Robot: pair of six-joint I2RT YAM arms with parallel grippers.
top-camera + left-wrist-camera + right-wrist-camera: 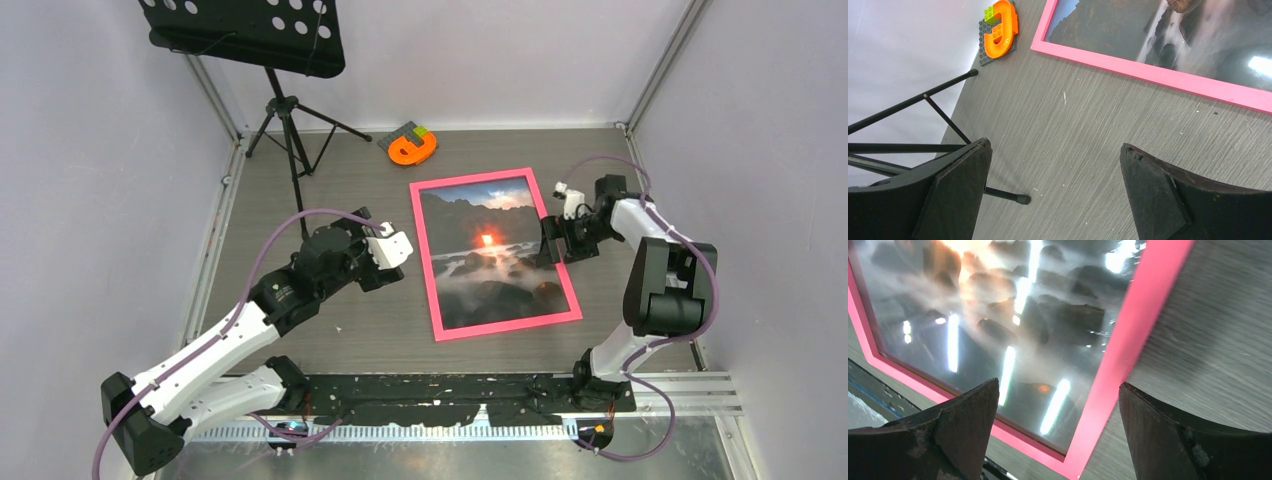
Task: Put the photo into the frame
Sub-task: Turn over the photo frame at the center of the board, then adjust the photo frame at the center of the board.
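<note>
One side of the frame [1128,340] under the right hand [1058,385].

From above, the stand's [290,120] desk is cut off by the top edge, and the right gripper [548,243] hides a stretch of the frame's [510,327] right border beside the photo [490,255]. The left wrist view shows only one corner of frame and photo, and crops the stand's legs at its left edge. In the right wrist view the photo is blurred and streaked with glare, and the frame runs off the top and left edges. The orange toy [413,148] near the worktop's far edge sits on a grey studded baseplate with a green brick.
</note>
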